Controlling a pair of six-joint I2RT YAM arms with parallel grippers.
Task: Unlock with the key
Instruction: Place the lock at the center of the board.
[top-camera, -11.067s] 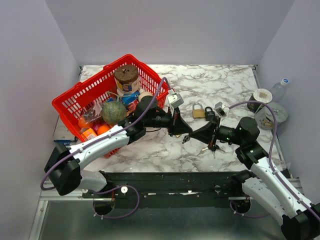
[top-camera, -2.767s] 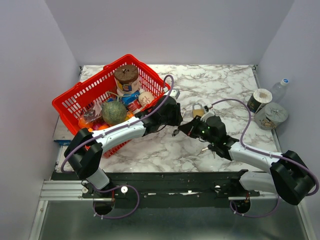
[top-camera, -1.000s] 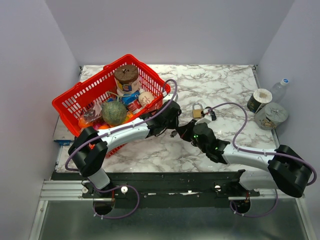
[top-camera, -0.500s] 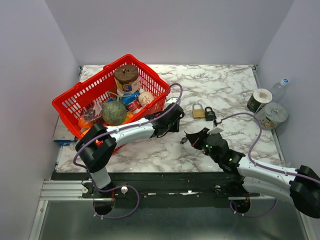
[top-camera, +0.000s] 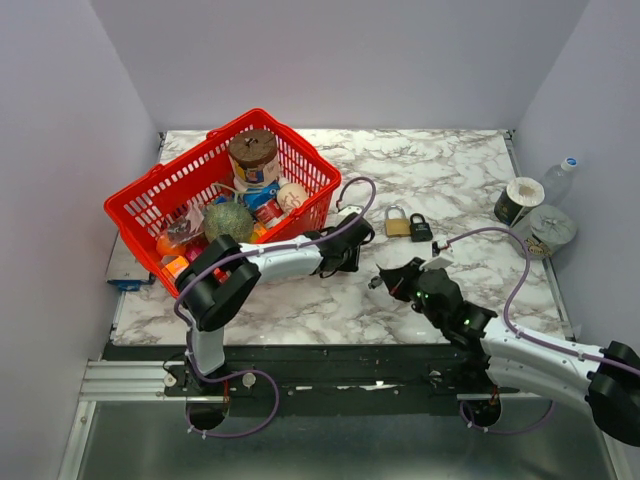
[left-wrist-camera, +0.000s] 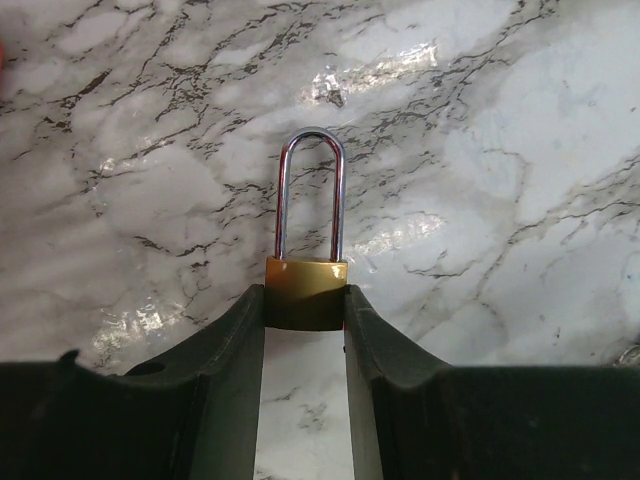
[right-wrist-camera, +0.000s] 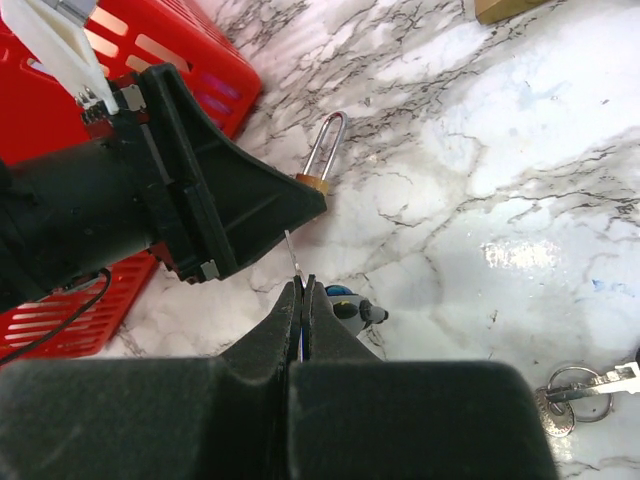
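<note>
A small brass padlock (left-wrist-camera: 305, 292) with a long steel shackle (left-wrist-camera: 310, 190) lies low over the marble, and my left gripper (left-wrist-camera: 305, 305) is shut on its body. The right wrist view shows that padlock (right-wrist-camera: 322, 150) poking out past the left fingertips (right-wrist-camera: 300, 200). My right gripper (right-wrist-camera: 303, 290) is shut on the key (right-wrist-camera: 293, 255). Its thin blade points up at the underside of the left fingers, a short way from the lock body. From above, the left gripper (top-camera: 352, 240) and right gripper (top-camera: 380, 282) face each other at mid-table.
A red basket (top-camera: 255, 115) full of groceries stands at the left, close behind the left arm. A second brass padlock (top-camera: 397, 222) and a black padlock (top-camera: 420, 228) lie just beyond. Two tins (top-camera: 545, 230) and a bottle (top-camera: 560, 178) sit far right. A key ring (right-wrist-camera: 575, 388) lies beside my right gripper.
The right arm has come down lower, still gripping the key. The left gripper has come down low over the marble and closed on the padlock.
</note>
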